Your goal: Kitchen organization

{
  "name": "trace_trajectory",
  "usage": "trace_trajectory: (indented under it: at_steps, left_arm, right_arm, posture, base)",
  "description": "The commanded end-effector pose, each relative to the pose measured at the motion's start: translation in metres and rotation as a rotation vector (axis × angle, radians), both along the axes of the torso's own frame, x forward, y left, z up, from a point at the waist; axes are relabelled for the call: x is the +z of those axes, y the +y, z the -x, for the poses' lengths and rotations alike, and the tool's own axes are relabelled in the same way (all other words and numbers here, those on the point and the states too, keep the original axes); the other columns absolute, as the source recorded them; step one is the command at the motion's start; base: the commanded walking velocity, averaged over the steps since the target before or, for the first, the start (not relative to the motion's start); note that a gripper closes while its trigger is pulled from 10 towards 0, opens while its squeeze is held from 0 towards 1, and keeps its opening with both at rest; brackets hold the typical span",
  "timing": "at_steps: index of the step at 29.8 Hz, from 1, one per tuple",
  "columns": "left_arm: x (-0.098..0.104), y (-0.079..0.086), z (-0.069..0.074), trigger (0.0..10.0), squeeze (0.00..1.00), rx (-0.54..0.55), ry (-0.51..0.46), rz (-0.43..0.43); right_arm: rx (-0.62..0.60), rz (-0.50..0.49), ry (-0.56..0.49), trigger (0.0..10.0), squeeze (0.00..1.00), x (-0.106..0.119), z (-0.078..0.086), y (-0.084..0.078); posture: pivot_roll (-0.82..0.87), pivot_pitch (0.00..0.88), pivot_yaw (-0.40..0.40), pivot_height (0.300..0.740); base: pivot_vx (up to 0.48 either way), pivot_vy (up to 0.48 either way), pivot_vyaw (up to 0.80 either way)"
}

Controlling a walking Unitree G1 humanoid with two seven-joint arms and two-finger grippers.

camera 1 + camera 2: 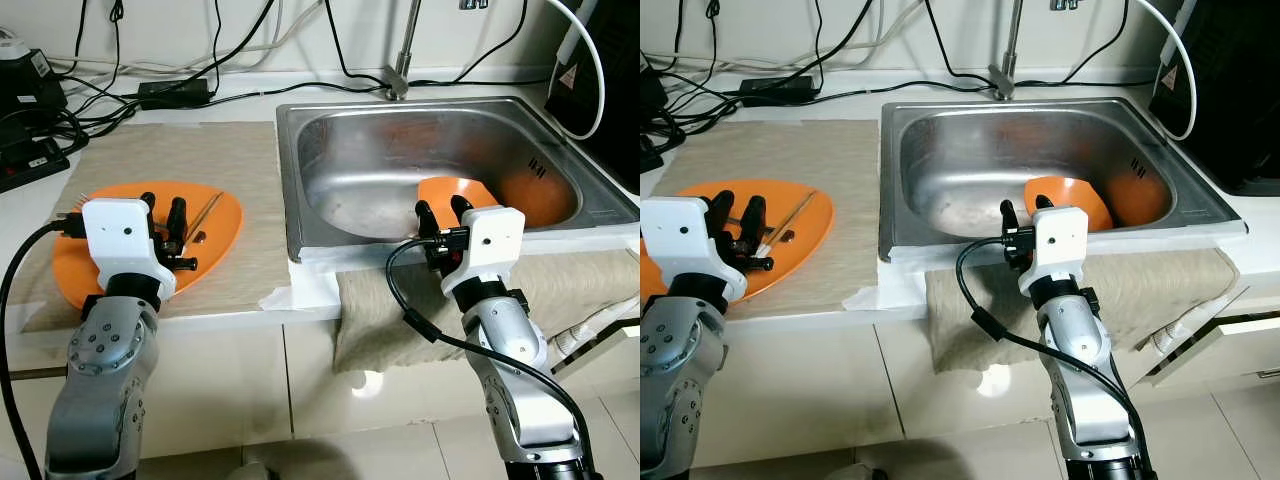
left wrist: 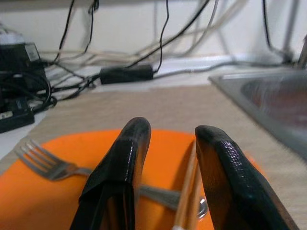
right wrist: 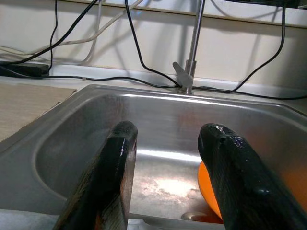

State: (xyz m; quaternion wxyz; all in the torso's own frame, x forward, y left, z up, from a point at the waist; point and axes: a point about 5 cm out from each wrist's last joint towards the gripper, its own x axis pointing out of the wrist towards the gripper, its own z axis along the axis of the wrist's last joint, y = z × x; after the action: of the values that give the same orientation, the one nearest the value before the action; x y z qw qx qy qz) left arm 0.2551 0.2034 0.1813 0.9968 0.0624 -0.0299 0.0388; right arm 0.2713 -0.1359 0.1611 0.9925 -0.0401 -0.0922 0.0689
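Chopsticks (image 1: 204,214) lie on the orange plate (image 1: 225,215) on the mat (image 1: 180,150), just ahead of the left gripper (image 1: 162,212), whose fingers stand apart with nothing between them. In the left eye view, a fork's tines (image 1: 72,213) peek out behind that gripper's white body. The right gripper (image 1: 443,215), also spread and empty, hangs at the near edge of the sink (image 1: 330,130), with an orange bowl (image 1: 455,190) in the basin directly beyond its tips.

Seen from the right eye, the bowl sits at the basin's near side, right of the middle, past the right gripper and slightly below it.

Looking along the left wrist, the chopsticks run up between the two fingers (image 2: 122,163), nearer the one beside the sink, while the fork (image 2: 45,160) lies across the plate beneath and off to the outer side. I would judge the cutlery pick is in hand: lower straight, centre the sticks in the gap, and close gently so they do not roll off the plate.

Through the right wrist camera, the bowl's rim sits under the finger (image 3: 235,177) on the bowl's side; the tap (image 3: 189,57) rises beyond.
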Motion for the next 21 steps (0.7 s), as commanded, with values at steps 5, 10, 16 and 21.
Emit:
trace_trajectory:
  at_steps: [5,10,16,21]
  left_arm:
    - [0.003,0.005,-0.004,10.0,0.0,-0.028,0.076,-0.059]
    - [0.018,0.009,-0.007,10.0,0.0,-0.04,0.084,-0.024]
    - [0.022,0.011,-0.005,10.0,0.0,-0.058,0.13,0.023]
    - [0.024,0.008,-0.004,10.0,0.0,-0.086,0.167,0.048]
  right_arm:
    - [0.009,0.014,-0.006,10.0,0.0,0.0,-0.004,0.0]
    - [0.017,0.021,0.003,10.0,0.0,-0.003,-0.007,0.0]
    - [0.032,0.025,0.009,10.0,0.0,-0.005,-0.009,0.001]
    - [0.033,0.023,0.019,10.0,0.0,-0.008,-0.012,0.0]
  posture:
    - [0.1,0.03,0.02,0.74]
    - [0.13,0.028,0.01,0.74]
    - [0.14,0.026,0.004,0.74]
    - [0.15,0.02,-0.001,0.74]
  base:
    - [0.0,0.0,0.0]
    - [0.0,0.0,0.0]
    - [0.0,0.0,0.0]
    - [0.0,0.0,0.0]
